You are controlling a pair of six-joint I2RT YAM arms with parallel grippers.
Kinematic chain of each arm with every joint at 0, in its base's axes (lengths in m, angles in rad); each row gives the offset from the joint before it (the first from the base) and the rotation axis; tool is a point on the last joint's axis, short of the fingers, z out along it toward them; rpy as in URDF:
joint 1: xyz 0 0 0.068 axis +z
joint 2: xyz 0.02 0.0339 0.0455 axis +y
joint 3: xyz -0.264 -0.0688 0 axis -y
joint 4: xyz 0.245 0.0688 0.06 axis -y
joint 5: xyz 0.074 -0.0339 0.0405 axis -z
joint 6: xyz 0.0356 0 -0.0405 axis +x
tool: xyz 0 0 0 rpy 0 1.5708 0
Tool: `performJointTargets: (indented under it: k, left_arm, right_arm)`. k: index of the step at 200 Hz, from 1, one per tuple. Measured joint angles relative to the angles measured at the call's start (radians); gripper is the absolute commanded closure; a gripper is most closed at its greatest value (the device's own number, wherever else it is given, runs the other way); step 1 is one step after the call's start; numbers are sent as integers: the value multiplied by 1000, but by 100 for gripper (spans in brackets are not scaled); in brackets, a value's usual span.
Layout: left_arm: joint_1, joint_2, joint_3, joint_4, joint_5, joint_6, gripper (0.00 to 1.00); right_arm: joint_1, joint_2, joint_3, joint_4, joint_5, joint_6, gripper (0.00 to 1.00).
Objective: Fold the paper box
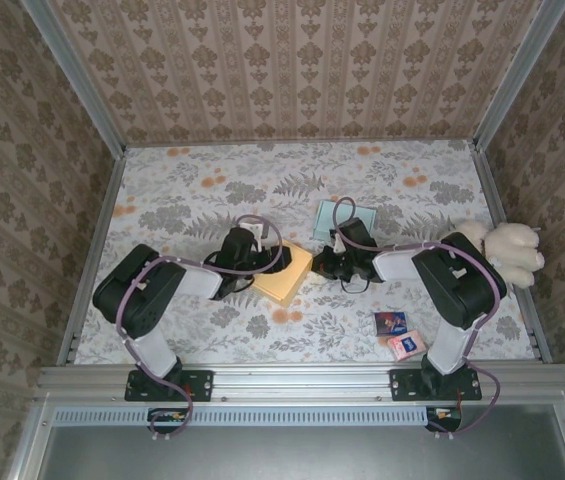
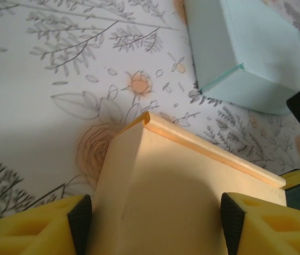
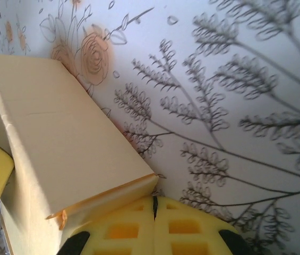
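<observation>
The yellow paper box [image 1: 287, 278] lies folded up on the floral table, in the middle between both arms. My left gripper [image 1: 267, 258] is at its left end. In the left wrist view this gripper [image 2: 156, 223] straddles the box [image 2: 181, 186] with a black pad close to each side, jaws still apart. My right gripper [image 1: 320, 265] is at the box's right end. In the right wrist view its fingers [image 3: 154, 212] are pressed together, empty, against the lower corner of the box [image 3: 65, 138].
A pale green box [image 1: 362, 218] [image 2: 245, 48] lies just behind the right gripper. A white plush toy [image 1: 507, 250] sits at the right wall. Two small packets [image 1: 390, 322] [image 1: 407, 346] lie near the right arm's base. Patterned walls enclose the table.
</observation>
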Motion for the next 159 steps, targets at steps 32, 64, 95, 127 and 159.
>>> performJointTargets:
  k: [32,64,95,127,159]
  left_arm:
    - [-26,21,-8,76,-37,-18,40]
    - [-51,3,-9,45,-93,-22,39]
    - [-93,-69,-9,-87,-154,-23,36]
    - [-108,-141,-9,-219,-153,-32,29]
    - [-87,-197,-12,-286,-127,-56,23]
  right_arm:
    - [-18,-3,0,-6,-1,0,100]
    - [-20,-5,-4,0,-1,8,100]
    - [-20,-8,-24,38,-2,26,100]
    - [-16,-23,-61,98,6,38,100]
    - [-2,-70,-105,93,13,42,100]
